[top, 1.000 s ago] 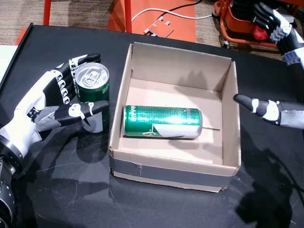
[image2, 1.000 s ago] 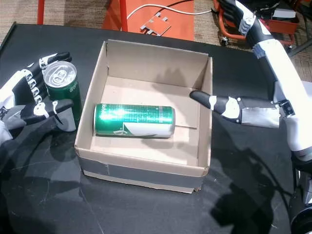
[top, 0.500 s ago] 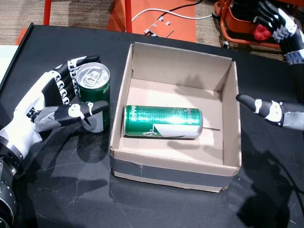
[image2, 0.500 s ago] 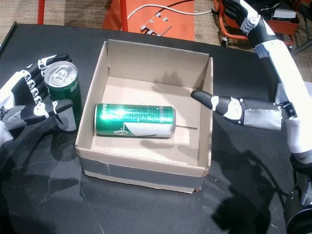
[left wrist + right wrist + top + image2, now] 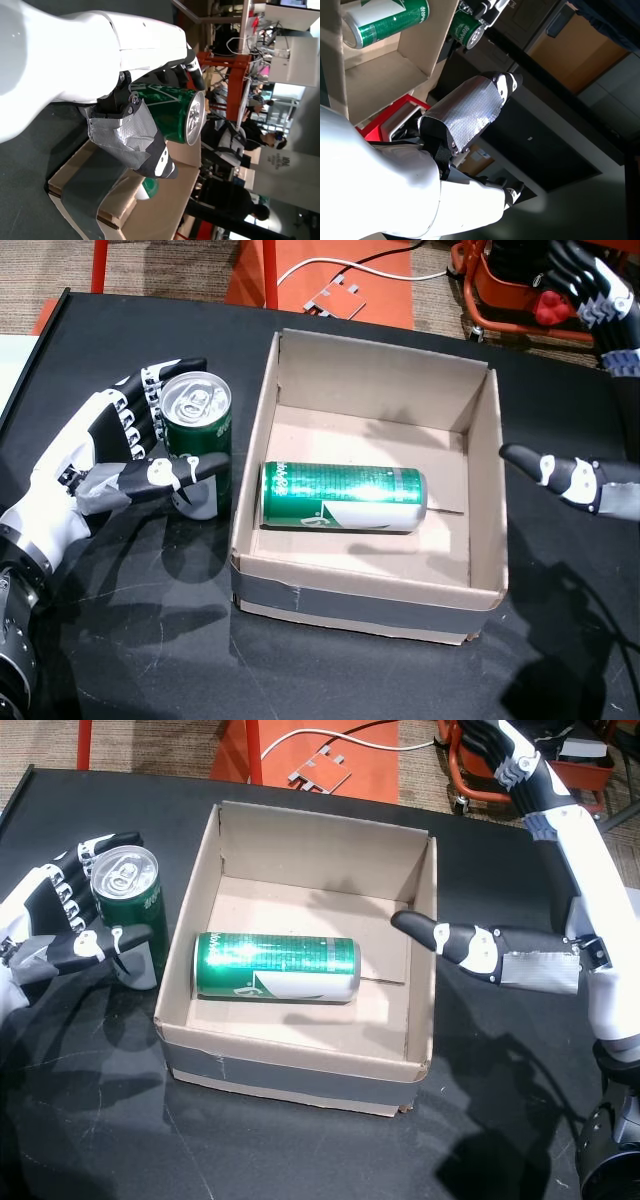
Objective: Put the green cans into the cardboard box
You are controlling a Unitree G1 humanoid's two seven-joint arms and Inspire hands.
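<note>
Since the earlier frames, the right hand (image 5: 585, 390) is being held almost still, its thumb tip still lying at the right wall of the cardboard box (image 5: 488, 490), while the left hand (image 5: 120, 455) is being kept open around its can. In both head views the left hand is being held above the black table (image 5: 120, 660) at the left of the box, palm turned toward the box, fingers (image 5: 140, 405) curled round the far side of the upright green can (image 5: 198, 435) and the thumb reaching across its near side. The can is standing just outside the left wall of the box, its silver top facing up. In the left wrist view the same can (image 5: 172, 112) is being seen between the taped thumb and the fingers, with the box edge just beside it.

A second green can (image 5: 275, 966) is lying on its side inside the cardboard box, on the floor toward the left and near part. The right hand (image 5: 520, 870) is being held empty and spread wide above the right edge of the box, thumb pointing left toward the box, fingers reaching far beyond the table edge. In the right wrist view the taped thumb (image 5: 470, 107) is being shown clearly.
</note>
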